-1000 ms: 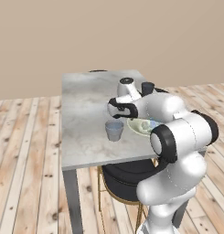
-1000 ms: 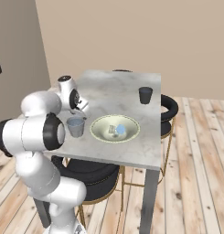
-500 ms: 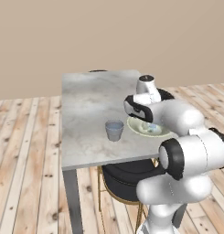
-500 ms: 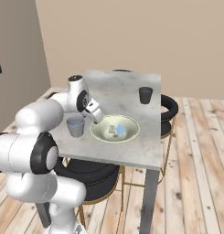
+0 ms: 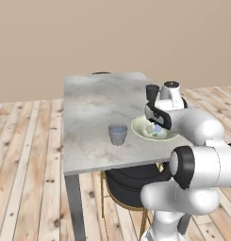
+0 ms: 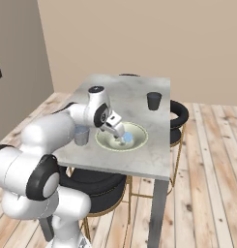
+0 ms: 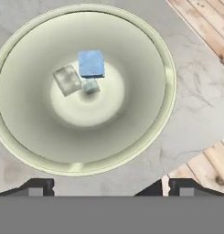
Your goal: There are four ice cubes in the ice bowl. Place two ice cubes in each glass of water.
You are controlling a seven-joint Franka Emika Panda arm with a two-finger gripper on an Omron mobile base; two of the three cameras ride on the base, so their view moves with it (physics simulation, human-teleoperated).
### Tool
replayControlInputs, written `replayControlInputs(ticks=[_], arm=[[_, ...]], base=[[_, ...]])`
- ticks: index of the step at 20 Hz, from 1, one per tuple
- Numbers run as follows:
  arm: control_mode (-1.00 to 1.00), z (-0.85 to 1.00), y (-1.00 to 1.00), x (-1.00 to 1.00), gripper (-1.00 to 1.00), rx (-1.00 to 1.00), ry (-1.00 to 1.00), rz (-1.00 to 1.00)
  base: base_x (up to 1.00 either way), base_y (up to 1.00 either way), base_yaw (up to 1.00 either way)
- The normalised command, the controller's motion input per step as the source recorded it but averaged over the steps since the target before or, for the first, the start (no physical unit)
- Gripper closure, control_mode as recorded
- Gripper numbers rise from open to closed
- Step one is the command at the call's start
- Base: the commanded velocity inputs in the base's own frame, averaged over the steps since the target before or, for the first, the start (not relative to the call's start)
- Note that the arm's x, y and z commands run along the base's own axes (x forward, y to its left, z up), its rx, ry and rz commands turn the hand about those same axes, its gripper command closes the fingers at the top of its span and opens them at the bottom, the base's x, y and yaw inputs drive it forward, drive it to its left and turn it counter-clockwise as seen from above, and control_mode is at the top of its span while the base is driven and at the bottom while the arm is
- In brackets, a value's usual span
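Three ice cubes (image 7: 84, 73) lie clustered at the middle of the ice bowl (image 7: 166, 87) on the tabletop (image 5: 88, 117), countable from the hand view. The hand (image 6: 121, 136), spread and empty, hovers above them. One glass (image 5: 118, 134) stands beside the bowl; a darker glass (image 6: 154, 100) well apart.

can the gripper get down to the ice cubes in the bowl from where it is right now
Probably yes: the open gripper hangs over the ice bowl, and nothing covers the ice cubes clustered near its centre.
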Motion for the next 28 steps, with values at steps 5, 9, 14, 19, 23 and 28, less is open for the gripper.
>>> replayControlInputs(ticks=[5, 9, 14, 19, 23, 28], arm=[[-1.00, -0.01, -0.22, 0.17, -1.00, -0.04, 0.10, 0.12], [-1.00, -0.23, -0.19, 0.04, -1.00, -0.01, 0.09, 0.21], [-1.00, -0.33, -0.07, 0.10, -1.00, 0.00, 0.01, 0.14], [-1.00, -0.32, 0.00, 0.32, -1.00, 0.02, -0.04, 0.00], [-1.00, -0.31, 0.00, 0.27, -1.00, 0.00, 0.00, 0.00], [-1.00, -0.24, 0.00, 0.22, -1.00, 0.00, 0.00, 0.00]], base=[[0.00, 0.00, 0.00], [0.00, 0.00, 0.00], [0.00, 0.00, 0.00], [0.00, 0.00, 0.00], [0.00, 0.00, 0.00], [0.00, 0.00, 0.00]])
